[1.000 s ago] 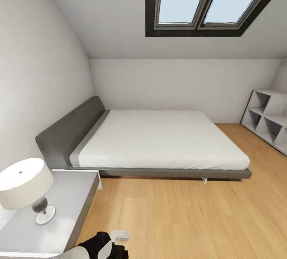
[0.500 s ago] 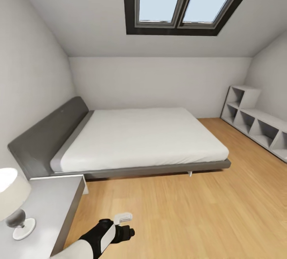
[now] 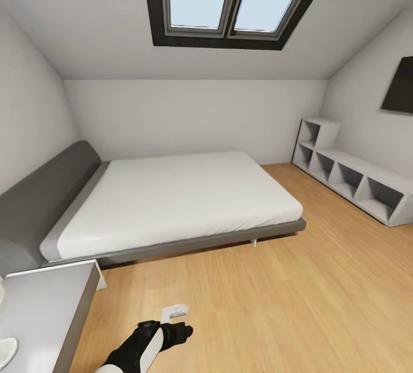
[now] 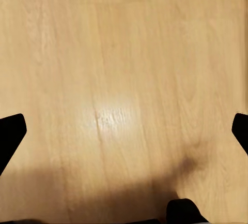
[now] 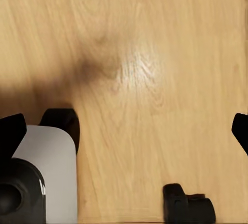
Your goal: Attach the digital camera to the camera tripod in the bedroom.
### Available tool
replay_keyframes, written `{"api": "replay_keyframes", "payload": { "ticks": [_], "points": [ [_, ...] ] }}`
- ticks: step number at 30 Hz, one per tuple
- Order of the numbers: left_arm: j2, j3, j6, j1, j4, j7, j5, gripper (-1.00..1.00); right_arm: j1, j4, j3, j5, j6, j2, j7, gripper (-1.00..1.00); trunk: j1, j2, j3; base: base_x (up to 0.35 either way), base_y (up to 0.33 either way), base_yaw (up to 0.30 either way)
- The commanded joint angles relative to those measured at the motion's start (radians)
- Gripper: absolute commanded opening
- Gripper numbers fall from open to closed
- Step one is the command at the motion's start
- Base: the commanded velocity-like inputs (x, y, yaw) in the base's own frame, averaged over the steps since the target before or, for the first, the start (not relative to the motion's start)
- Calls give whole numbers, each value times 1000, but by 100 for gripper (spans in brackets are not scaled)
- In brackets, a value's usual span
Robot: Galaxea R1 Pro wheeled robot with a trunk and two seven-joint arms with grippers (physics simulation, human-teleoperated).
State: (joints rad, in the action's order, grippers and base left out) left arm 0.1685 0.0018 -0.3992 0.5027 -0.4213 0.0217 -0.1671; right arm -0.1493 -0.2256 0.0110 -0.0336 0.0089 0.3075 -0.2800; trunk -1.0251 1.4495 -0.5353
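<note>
A: What does the head view give us of the bedroom?

B: A grey bed (image 3: 172,201) with a white mattress stands on the light wood floor (image 3: 287,304), under a dark-framed skylight (image 3: 229,3). Low white cube shelving (image 3: 350,175) runs along the wall to the right of the bed, and a dark panel (image 3: 398,92) hangs above it.

A: And near the robot?

B: A grey bedside tabletop (image 3: 40,310) sits at the bed's near left corner. The left gripper (image 3: 175,318) hangs over the floor beside it.

A: Jaws?

B: Both wrist views look straight down at bare floor, with the black fingertips (image 4: 11,133) at the frame edges, spread wide and holding nothing. The right fingertips (image 5: 11,131) stand likewise.
</note>
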Motion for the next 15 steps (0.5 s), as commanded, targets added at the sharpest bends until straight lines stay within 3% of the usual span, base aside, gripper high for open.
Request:
{"api": "replay_keyframes", "payload": {
  "ticks": [1,15],
  "points": [
    [0,0,-6,-2,-5,-1,-9,100,0,0,1,-4,1,1,-5,100,0,1,-2,0,0,-259],
    [-1,0,-6,-9,-18,-2,-9,100,0,0,1,-3,-1,5,-7,100,0,1,-12,0,0,-259]
  ]
}}
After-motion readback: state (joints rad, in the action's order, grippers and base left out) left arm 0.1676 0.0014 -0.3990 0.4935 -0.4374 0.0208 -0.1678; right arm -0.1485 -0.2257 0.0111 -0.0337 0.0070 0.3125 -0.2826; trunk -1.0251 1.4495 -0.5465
